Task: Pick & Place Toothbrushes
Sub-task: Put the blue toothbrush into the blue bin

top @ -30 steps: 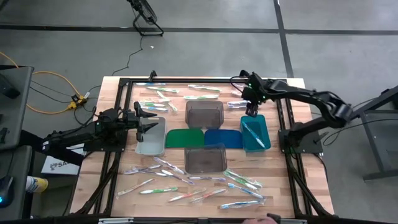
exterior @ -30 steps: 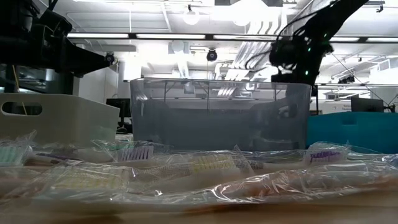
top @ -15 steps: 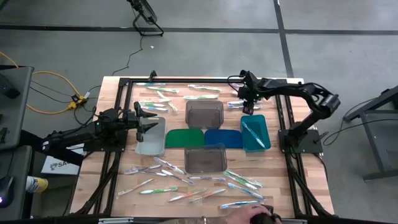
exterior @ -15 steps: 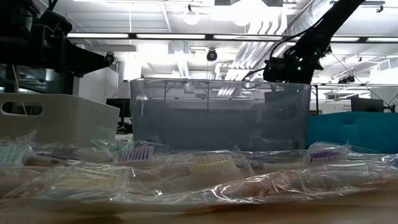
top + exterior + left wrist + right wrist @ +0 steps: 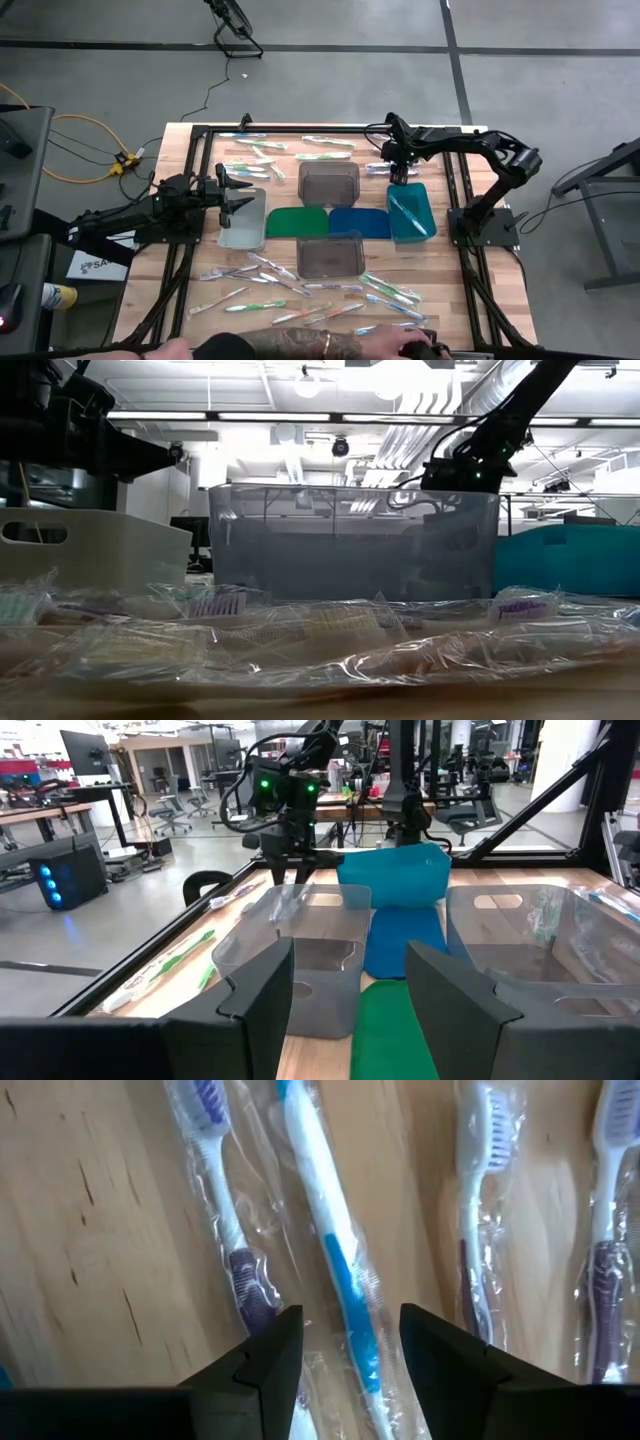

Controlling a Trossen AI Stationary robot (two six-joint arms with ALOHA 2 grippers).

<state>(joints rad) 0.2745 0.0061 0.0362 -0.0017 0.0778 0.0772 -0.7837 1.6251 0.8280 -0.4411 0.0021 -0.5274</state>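
The right hand (image 5: 342, 1342) hangs low over the far part of the wooden counter (image 5: 90, 1230), fingers spread and holding nothing. Straight between its fingers lies a wrapped toothbrush with a blue stripe (image 5: 335, 1250), running along the gap, not across it. Just to one side of that lies a purple-gripped toothbrush (image 5: 228, 1210); to the other side, a little farther off, are two more wrapped brushes (image 5: 470, 1220). From above, this hand (image 5: 396, 170) sits just beyond the far end of the teal bin (image 5: 424, 222), which already holds at least one toothbrush (image 5: 405, 210).

The step in hand looks like picking the blue-striped brush. To do it well, the wrist likely needs to keep its angle so the fingers straddle the handle across its width. It should then come straight down at the thick middle of the handle, so the closing fingers do not catch the purple-gripped neighbour's wrapper. The film is slippery and crinkled, so a firm close low on the counter seems wise.

Farther out, the left hand (image 5: 236, 192) waits with fingers spread over the far part of the pale bin (image 5: 243, 236). More toothbrushes (image 5: 300, 290) lie scattered at the near end, where a person's arm (image 5: 290, 345) reaches in.
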